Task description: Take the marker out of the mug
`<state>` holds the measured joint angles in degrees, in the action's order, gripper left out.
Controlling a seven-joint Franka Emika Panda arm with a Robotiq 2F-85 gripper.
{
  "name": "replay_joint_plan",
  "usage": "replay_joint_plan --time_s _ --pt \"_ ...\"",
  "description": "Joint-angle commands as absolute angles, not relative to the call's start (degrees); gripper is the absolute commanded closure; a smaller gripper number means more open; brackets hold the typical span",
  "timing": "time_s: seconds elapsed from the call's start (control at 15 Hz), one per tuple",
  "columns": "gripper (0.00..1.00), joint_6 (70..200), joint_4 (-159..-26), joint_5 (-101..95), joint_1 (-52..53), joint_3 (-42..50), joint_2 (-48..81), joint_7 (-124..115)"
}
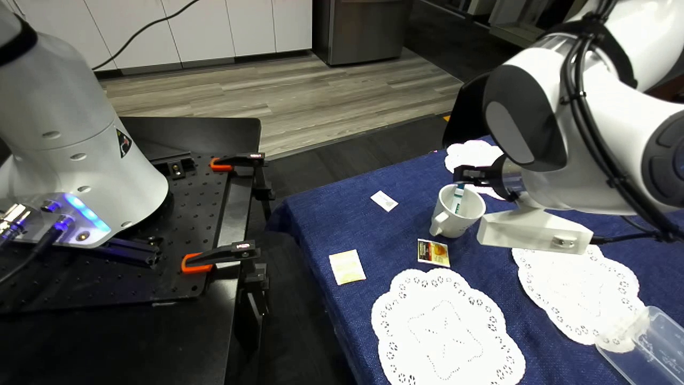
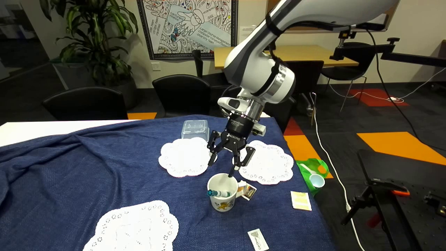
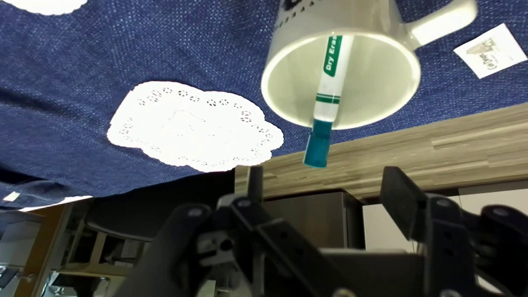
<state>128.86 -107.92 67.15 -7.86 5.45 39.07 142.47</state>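
The white mug point(image 1: 451, 223) stands upright on the blue cloth. It also shows in an exterior view point(image 2: 223, 205) and in the wrist view point(image 3: 381, 82). The marker point(image 3: 328, 97) leans inside the mug, with its teal cap sticking out past the rim. The marker shows in both exterior views too point(image 1: 457, 199) point(image 2: 218, 193). My gripper point(image 2: 221, 168) is open and empty above the mug. In the wrist view the cap's end lies a little ahead of my open fingertips point(image 3: 324, 175), between them sideways, apart from both.
White lace doilies point(image 1: 443, 331) point(image 2: 188, 157) lie around the mug on the cloth. Small packets point(image 1: 433, 253) point(image 1: 347, 267) point(image 1: 384, 201) lie near the mug. A clear plastic box point(image 2: 195, 129) stands farther back. The table edge drops off beyond the packets.
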Motion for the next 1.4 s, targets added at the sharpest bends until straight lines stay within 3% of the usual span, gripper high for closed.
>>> replay_joint_plan --time_s 0.0,0.4,1.33 --pt "0.33 128.9 -104.3 65.0 -8.6 4.1 42.0 140.5" --pt "0.47 128.7 -102.0 63.3 -9.0 3.3 44.7 139.5" --pt "0.54 128.0 -98.9 61.0 -9.6 2.2 48.4 138.9"
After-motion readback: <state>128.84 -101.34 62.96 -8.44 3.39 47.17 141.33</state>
